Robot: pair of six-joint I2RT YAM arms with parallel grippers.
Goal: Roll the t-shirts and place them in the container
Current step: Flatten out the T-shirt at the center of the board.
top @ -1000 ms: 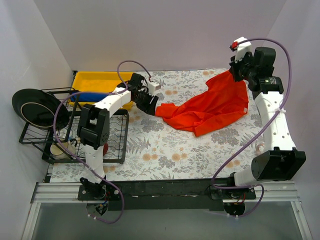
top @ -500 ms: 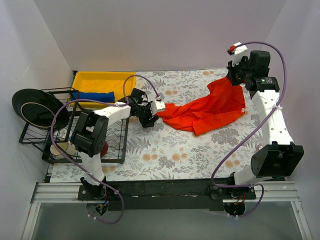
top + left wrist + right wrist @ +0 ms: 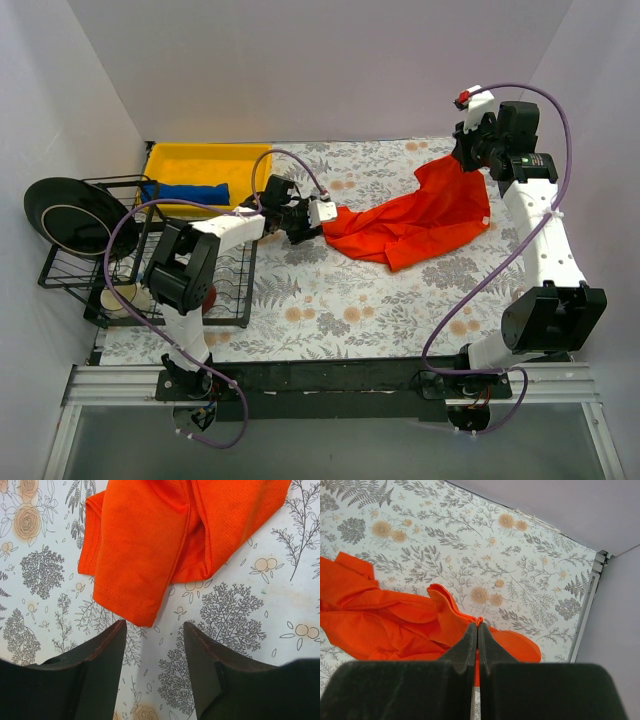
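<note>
- Orange t-shirt (image 3: 410,215) crumpled, neckline hidden; long axis runs near-left to far-right.
- Right end effector (image 3: 478,628) clamped on its far edge.
- Left end effector (image 3: 154,630) half open, empty, just short of it.

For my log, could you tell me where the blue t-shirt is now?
In the top view, the blue t-shirt lies in the yellow bin at the far left, just behind the wire rack.

A yellow bin (image 3: 200,160) stands beside a wire rack (image 3: 232,282) holding a dark plate (image 3: 65,215).
</note>
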